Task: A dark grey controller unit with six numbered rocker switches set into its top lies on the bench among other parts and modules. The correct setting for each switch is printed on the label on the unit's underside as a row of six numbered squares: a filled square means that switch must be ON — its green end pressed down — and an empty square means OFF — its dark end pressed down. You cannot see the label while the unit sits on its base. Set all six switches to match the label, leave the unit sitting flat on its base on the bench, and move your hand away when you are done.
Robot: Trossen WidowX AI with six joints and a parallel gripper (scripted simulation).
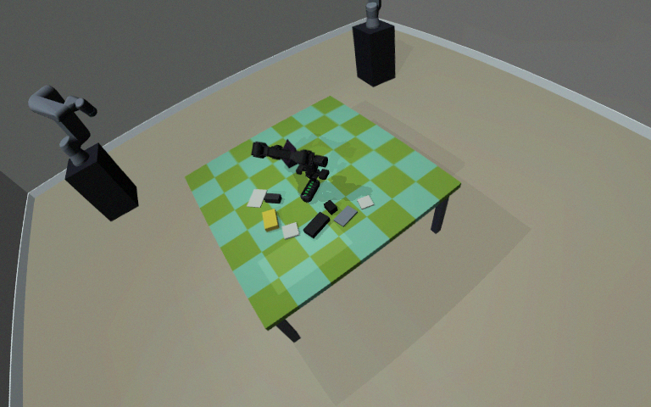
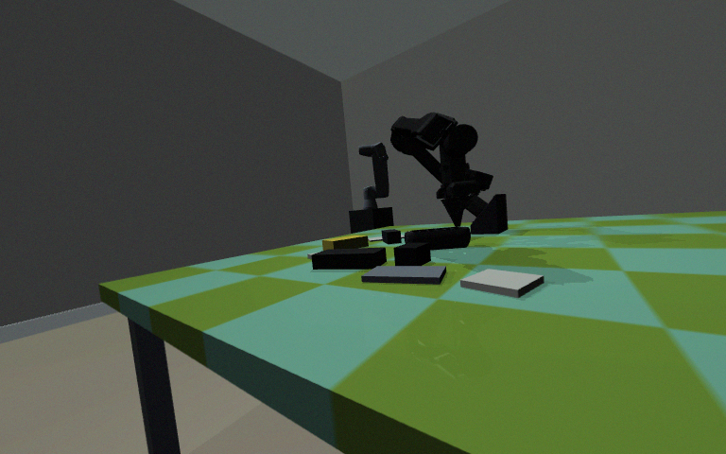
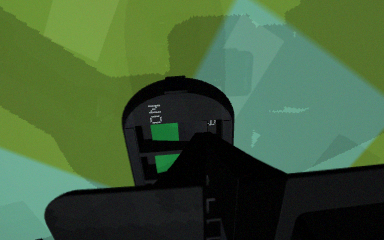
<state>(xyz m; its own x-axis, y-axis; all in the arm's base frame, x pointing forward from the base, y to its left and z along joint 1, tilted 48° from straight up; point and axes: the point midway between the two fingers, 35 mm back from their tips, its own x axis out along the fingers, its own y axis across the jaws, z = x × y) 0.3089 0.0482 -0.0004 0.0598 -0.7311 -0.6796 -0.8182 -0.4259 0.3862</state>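
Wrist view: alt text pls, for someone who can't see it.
The closed end effector points at the rounded end of a dark grey controller, partly hiding its switches; two green switch faces and the upside-down or sideways letters "ON" show. Beneath is a green and teal checkered table with shadows.

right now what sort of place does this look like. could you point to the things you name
Probably a plain robot test room: an arm stands on a checkered table [image 1: 297,273] [image 2: 374,342] among small blocks and flat plates, and two more arms on black pedestals [image 1: 394,71] stand near the bare walls.

"ON" on the controller unit [image 1: 312,192] [image 2: 439,237] [image 3: 178,106].
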